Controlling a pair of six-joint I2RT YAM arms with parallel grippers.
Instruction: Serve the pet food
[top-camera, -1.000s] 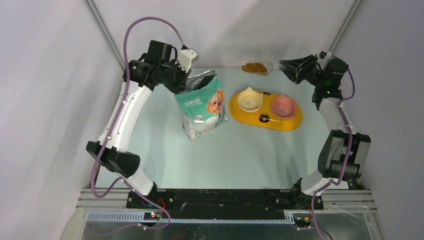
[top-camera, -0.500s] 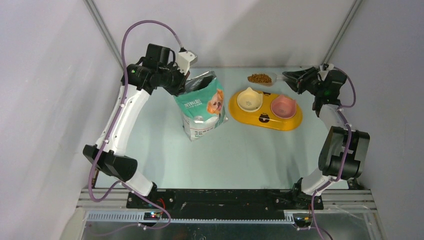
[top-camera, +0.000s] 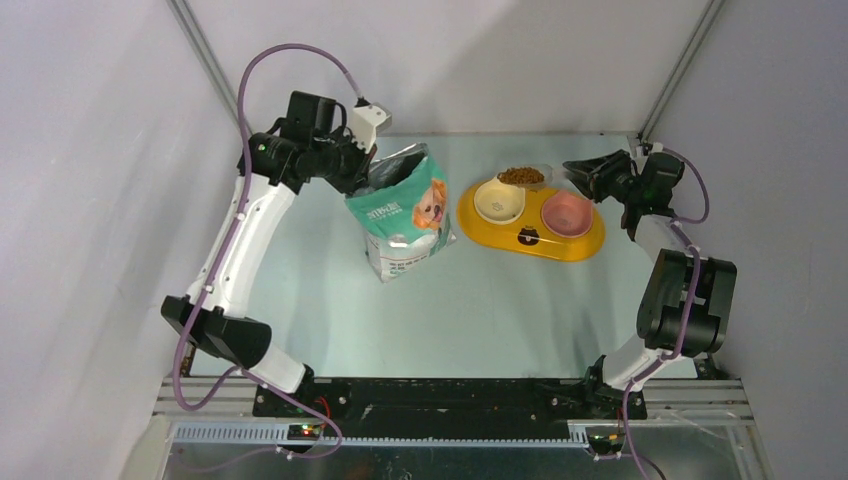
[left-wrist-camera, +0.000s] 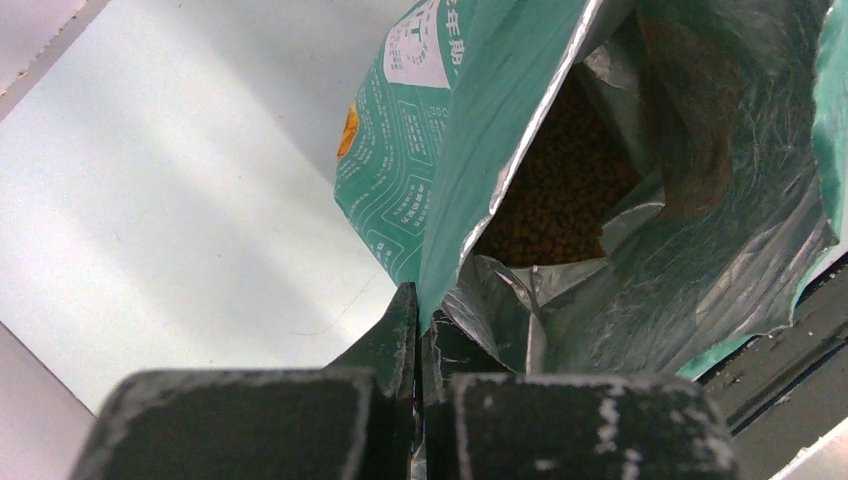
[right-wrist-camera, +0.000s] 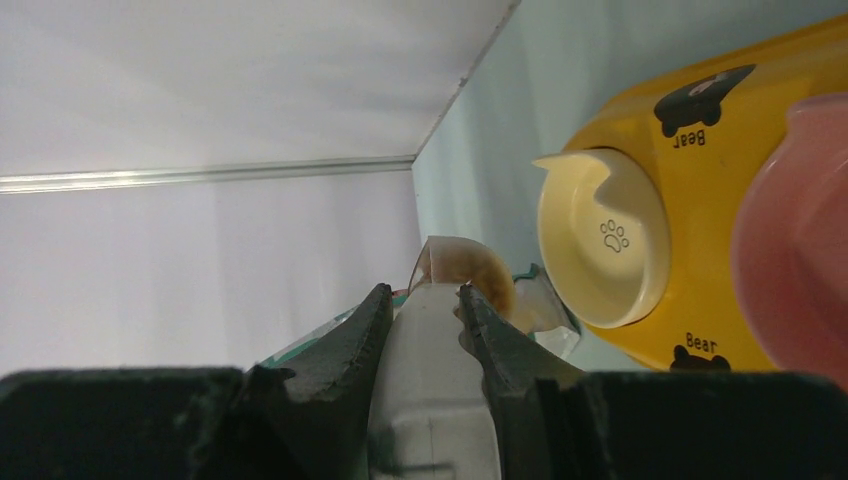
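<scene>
The teal-and-white bag stands upright left of centre, mouth open. My left gripper is shut on its top rim. In the left wrist view the pet food shows as a brown heap inside the bag. My right gripper is shut on the handle of the clear scoop. The scoop holds pet food and hangs over the far edge of the cream bowl. In the right wrist view the scoop's load shows just past my right gripper.
The yellow double-bowl feeder lies right of the bag, with a cream bowl and a pink bowl. Grey walls close the table at the back and both sides; the right arm's elbow stands near the right wall.
My right gripper has brought the loaded scoop from the back of the table forward and down to the cream bowl's far edge. The left arm shifted slightly, still holding the bag.
</scene>
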